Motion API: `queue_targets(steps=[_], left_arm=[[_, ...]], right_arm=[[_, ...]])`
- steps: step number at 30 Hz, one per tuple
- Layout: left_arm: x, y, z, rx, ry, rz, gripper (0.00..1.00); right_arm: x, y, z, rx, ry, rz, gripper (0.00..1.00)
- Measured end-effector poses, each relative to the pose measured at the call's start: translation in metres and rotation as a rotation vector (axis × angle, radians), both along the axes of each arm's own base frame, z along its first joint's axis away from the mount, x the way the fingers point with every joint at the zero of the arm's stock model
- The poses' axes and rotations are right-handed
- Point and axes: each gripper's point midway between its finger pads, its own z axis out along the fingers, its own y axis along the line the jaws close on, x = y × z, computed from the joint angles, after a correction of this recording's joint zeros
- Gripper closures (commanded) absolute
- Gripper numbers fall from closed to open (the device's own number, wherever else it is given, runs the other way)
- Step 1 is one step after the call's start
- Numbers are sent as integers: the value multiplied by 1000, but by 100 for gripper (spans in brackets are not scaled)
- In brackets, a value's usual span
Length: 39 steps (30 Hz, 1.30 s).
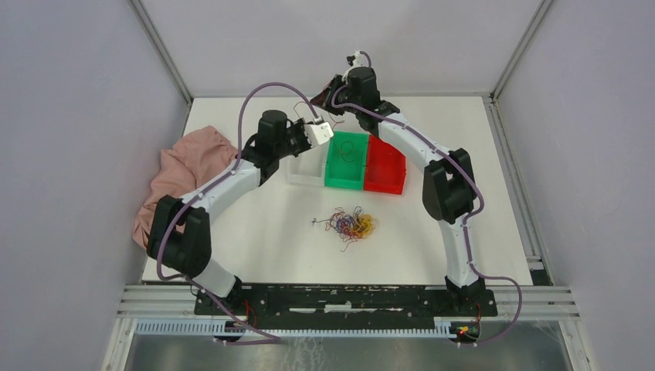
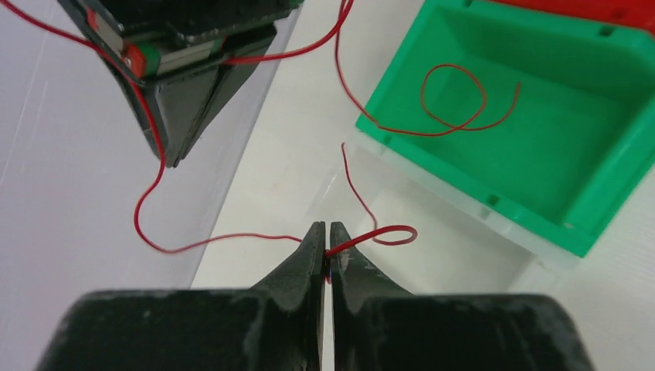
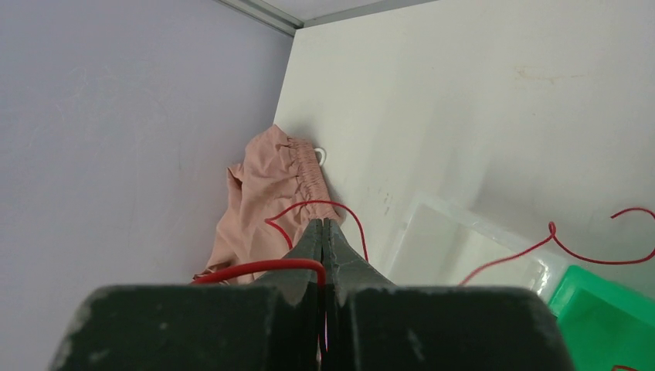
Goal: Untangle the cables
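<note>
Left gripper [image 2: 325, 232] and right gripper [image 3: 323, 228] both pinch one red wire [image 2: 193, 246] near the green bin [image 2: 541, 216], the other cables [image 1: 351, 224] clumped mid-table: you lower it slowly, releasing only once slack clears the rim.

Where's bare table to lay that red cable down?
Bare: right of the red bin to the table edge; strip between cable clump and base rail. Crowded: green bin, red cable hanging above it; pink cloth at left.

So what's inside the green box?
A thin red cable hangs looped above the green box, held up by the grippers. Nothing else shows; one corner is out of view.
</note>
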Motion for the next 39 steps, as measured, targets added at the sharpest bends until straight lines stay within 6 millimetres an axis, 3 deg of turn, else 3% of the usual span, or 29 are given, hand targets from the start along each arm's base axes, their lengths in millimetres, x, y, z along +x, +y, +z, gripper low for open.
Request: queue_targets(steps=[4,8,14,17,22,28,36,39], left_arm=[[-22,-10,15,-26,83,-85,97],[-37,-9,44,-74,51,-102,97],[-32,-5,118,-194,-160,-59,97],[-30,-4,134,-214,-210,-54,97],[-31,-4,133,-213,-211,-52,97],[-33,-6,117,-188,-181,-56,97],[-15,-6,92,-123,-167,-25,97],[-6,-7,96,-106,-185,-25,97]], right_arm=[[-3,1,8,10,-11,10,100],[-7,0,24,24,-33,19,100],[-14,-1,50,57,-85,29,100],[-16,-2,54,66,-95,31,100],[-18,-2,47,64,-81,32,100],[-20,1,48,79,-75,39,100],[-24,6,54,111,-65,56,100],[-25,12,61,148,-59,68,100]])
